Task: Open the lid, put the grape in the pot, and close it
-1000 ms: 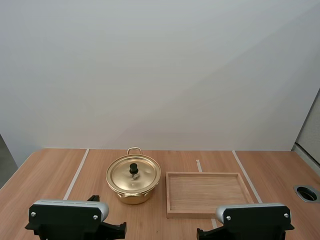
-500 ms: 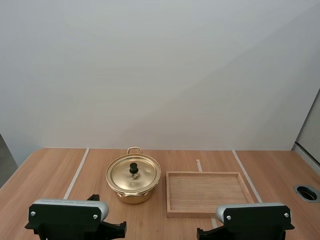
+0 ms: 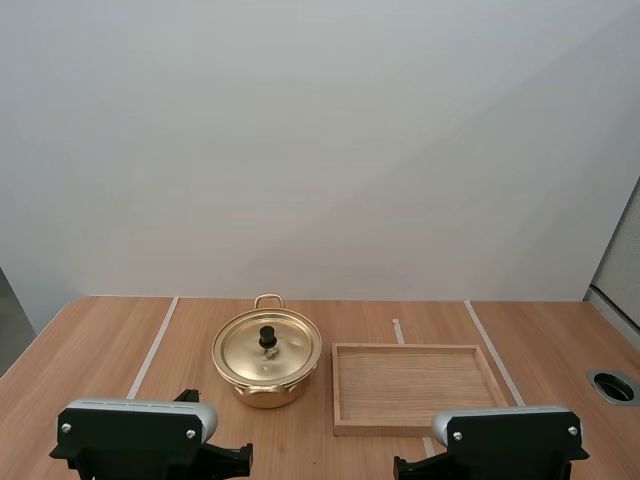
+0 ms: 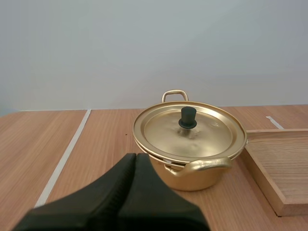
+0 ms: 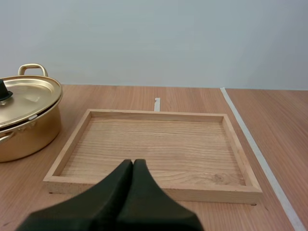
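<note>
Both grippers, left (image 4: pixel 134 159) and right (image 5: pixel 132 166), pinched together on nothing. Lid (image 3: pixel 267 343) sits on pot (image 3: pixel 266 384), tray (image 3: pixel 412 385) bare: grape possibly inside, can't tell.

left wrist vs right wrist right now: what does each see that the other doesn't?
Left wrist alone: the left gripper, fingers together as one dark wedge, facing the pot; the whole lid sitting on the pot with its black knob, and the pot's near handle.

Right wrist alone: the right gripper, also shut on nothing, at the near rim of the wooden tray, whose whole bare floor is seen.

Both: the gold pot, the tray beside it, and the wooden table with its pale lines.
</note>
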